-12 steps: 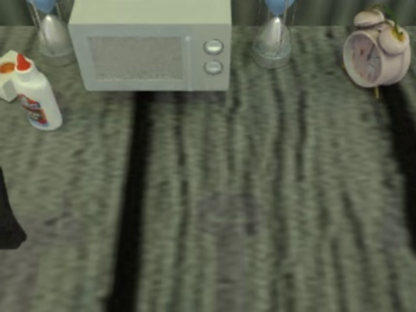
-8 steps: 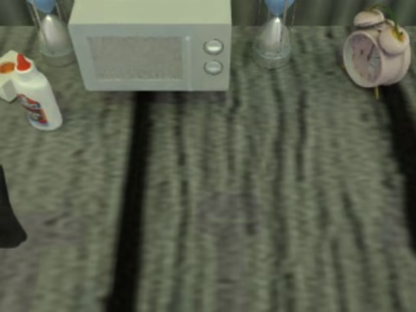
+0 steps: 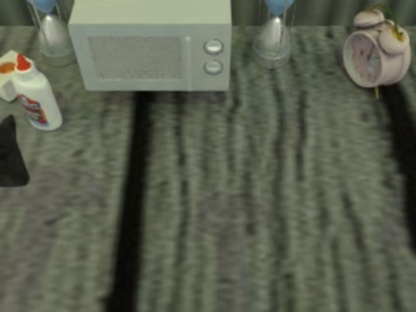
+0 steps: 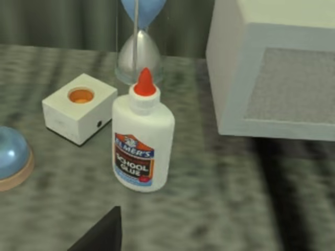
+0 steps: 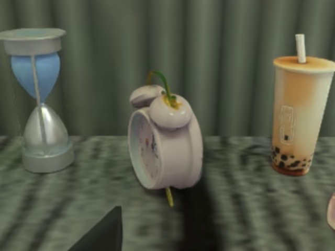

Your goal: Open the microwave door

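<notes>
The microwave point(image 3: 150, 44) is set at the far edge of the table point(image 3: 260, 208), left of centre in the top view, with the microwave door point(image 3: 135, 58) shut flat against its front and the two grey knobs point(image 3: 213, 56) placed to the door's right. A glue bottle point(image 3: 36, 95) is stood just left of the microwave, and a small white block point(image 3: 6, 73) with an orange hole is seen beside the bottle. An hourglass point(image 3: 49, 29) is placed behind the bottle, a second hourglass point(image 3: 274, 32) just right of the microwave, and a pink alarm clock point(image 3: 376, 51) near the far right corner. The left gripper point(image 3: 10, 153) is seen only as a dark shape at the table's left edge, below the glue bottle and well apart from the door; whether its fingers are apart or together cannot be told. In the right wrist view a bubble tea cup point(image 5: 300, 115) is shown beside the clock, and only a dark sliver of the right gripper point(image 5: 102, 234) is caught, so its state cannot be told either
</notes>
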`<control>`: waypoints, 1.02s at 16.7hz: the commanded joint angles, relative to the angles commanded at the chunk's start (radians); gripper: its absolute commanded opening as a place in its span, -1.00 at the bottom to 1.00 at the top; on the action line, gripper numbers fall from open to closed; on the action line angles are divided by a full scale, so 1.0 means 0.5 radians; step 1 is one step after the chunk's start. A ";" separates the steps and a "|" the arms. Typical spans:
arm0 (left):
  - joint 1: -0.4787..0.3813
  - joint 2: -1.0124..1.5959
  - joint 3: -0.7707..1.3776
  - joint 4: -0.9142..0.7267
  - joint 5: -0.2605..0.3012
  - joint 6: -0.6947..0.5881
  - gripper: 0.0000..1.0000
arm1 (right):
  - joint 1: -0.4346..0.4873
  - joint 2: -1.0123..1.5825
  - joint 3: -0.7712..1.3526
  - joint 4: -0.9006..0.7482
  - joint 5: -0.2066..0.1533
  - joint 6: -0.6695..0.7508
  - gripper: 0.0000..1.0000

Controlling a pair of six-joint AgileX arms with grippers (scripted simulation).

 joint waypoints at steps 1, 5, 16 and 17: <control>-0.050 0.201 0.210 -0.103 -0.024 -0.046 1.00 | 0.000 0.000 0.000 0.000 0.000 0.000 1.00; -0.258 1.040 1.149 -0.520 -0.122 -0.249 1.00 | 0.000 0.000 0.000 0.000 0.000 0.000 1.00; -0.746 2.931 3.190 -1.532 -0.356 -0.704 1.00 | 0.000 0.000 0.000 0.000 0.000 0.000 1.00; -0.774 3.047 3.294 -1.598 -0.370 -0.727 1.00 | 0.000 0.000 0.000 0.000 0.000 0.000 1.00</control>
